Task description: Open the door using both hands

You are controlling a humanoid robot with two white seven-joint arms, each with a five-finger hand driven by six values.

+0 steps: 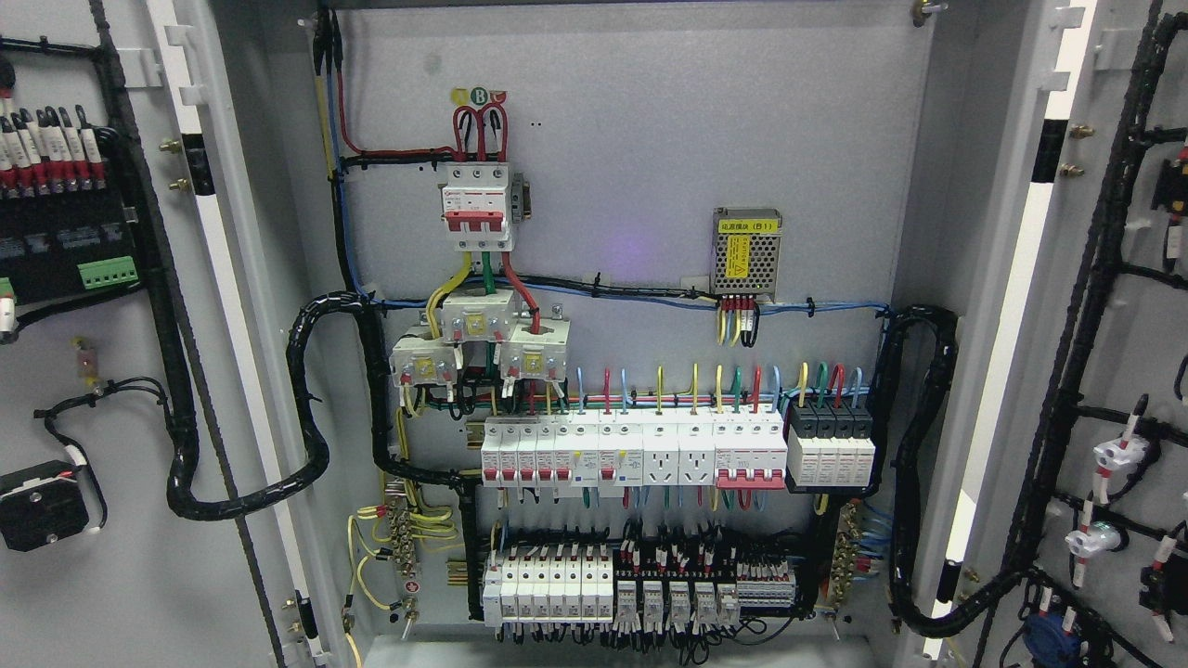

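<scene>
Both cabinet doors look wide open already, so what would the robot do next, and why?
Probably nothing more than keeping its arms back. The left door and right door are both swung fully aside, the breaker panel is completely exposed, and no robot hand appears in view, so the opening looks finished.

Neither of the robot's arms shows in the head view. No left arm enters from the lower left or the bottom edge, and no right arm enters from the right. No wrist, hand or finger is in sight, so their pose and state cannot be told.
</scene>
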